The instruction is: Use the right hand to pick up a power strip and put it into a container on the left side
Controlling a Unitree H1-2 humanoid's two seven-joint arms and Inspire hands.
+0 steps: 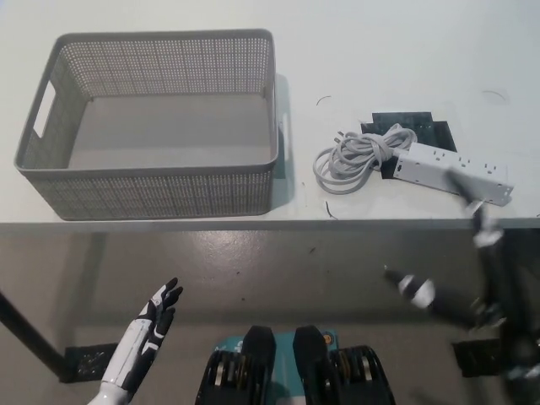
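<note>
A white power strip (451,167) lies on the right part of the white table (380,51), slanting down to the right. Its white cord (354,156) is coiled at its left end. An empty grey perforated basket (156,198) stands on the table's left part. My black right hand (485,291) hovers open at the lower right, near the table's front edge. One of its fingertips (474,207) reaches up over the strip's middle in the picture, without holding it. My white left hand (156,319) rests open at the lower left, below the table.
A black mat (407,125) lies under the strip and cord. The table's front edge (253,224) runs across the middle of the picture, with grey floor (278,270) below it. A dark bar (29,333) crosses the lower left corner.
</note>
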